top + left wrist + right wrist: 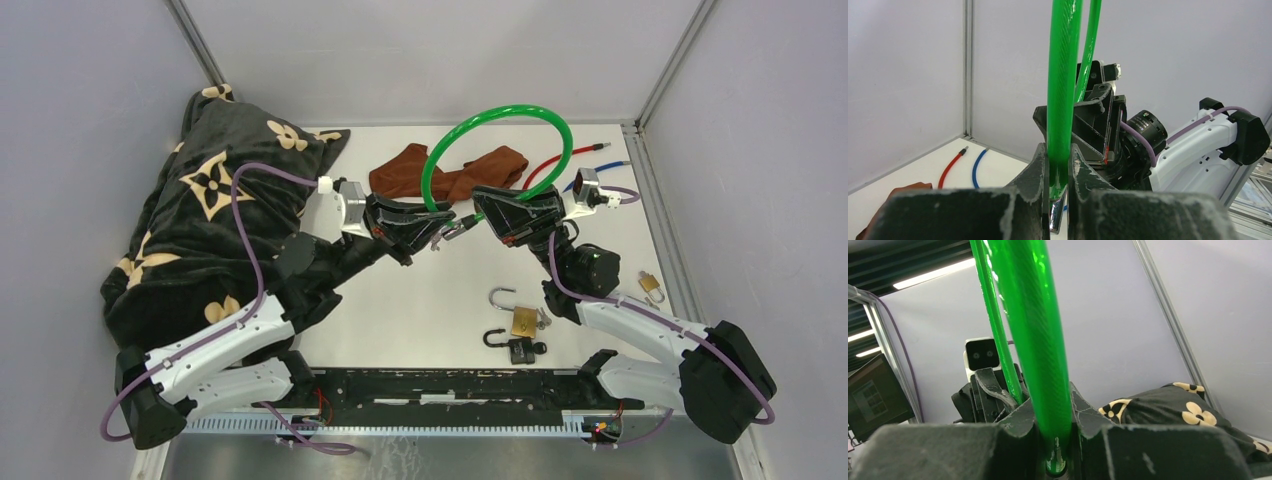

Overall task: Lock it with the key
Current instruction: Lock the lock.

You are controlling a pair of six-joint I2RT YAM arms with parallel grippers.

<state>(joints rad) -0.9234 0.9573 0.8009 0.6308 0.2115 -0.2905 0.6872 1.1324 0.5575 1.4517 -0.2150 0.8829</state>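
- The green cable lock (500, 113) loops up over mid-table, its two ends facing each other between the arms.
- The left gripper (428, 232) pinches the end with the metal tip (1056, 217). The right gripper (482, 214) pinches the other end.
- The ends lie roughly in line, left to right, close together.
- I can make out keys by the padlocks.
- A brass padlock (523, 319) and a black padlock (518, 349) lie nearer the bases, and a brown cloth (410, 170) lies behind.

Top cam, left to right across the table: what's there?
Black patterned blanket → left gripper → right gripper → open brass padlock → small brass padlock. Green cable loop and brown cloth span the middle, so omitted.
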